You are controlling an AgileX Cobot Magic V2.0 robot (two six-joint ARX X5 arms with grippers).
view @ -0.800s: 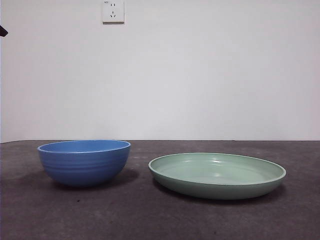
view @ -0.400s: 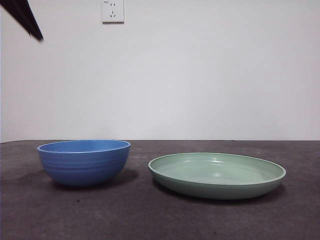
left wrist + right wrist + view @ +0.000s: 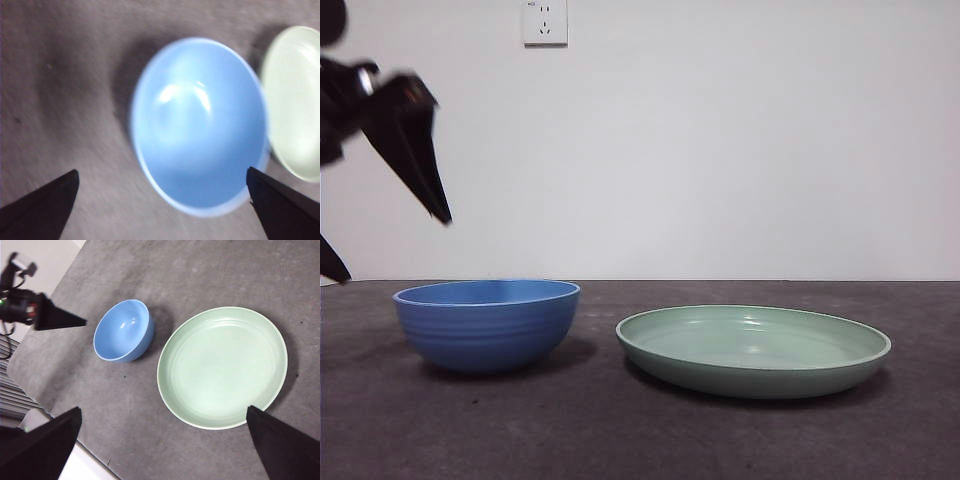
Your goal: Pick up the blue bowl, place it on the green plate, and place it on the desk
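Blue bowl (image 3: 487, 324) sits beside the green plate (image 3: 754, 350). My left gripper (image 3: 390, 225), fingers wide open, hangs at the frame's upper left; next I must lower onto the bowl's rim.

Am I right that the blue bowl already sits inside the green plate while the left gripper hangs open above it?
Not quite: the blue bowl stands on the desk beside the green plate, apart from it, as the front view shows. The left gripper does hang open above the bowl.
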